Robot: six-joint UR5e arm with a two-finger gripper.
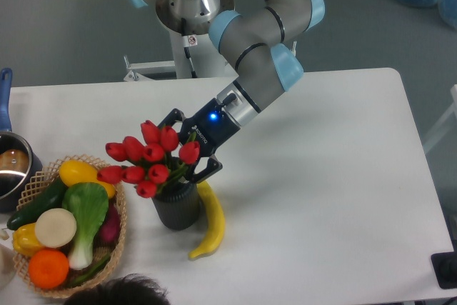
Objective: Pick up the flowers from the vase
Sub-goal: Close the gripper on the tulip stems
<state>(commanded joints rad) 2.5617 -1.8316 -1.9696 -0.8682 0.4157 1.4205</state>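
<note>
The bunch of red tulip flowers on green stems [148, 163] stands in the short dark ribbed vase [176, 206] near the desk's [328, 176] front-left, its stems rising up and leaning left. The black two-finger pincer [187, 149] comes in from the right at bud height — jaws spread, astride the bunch's right side, gripping nothing yet. A yellow banana [210, 222] lies just right of the vase and a wicker basket of produce [61, 223] to the left — upward looks clear.

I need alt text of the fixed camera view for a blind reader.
A robot arm's open pincer reaches around red tulip flowers standing in a dark vase on a white table. A banana lies beside the vase; a wicker basket of vegetables sits left.
</note>
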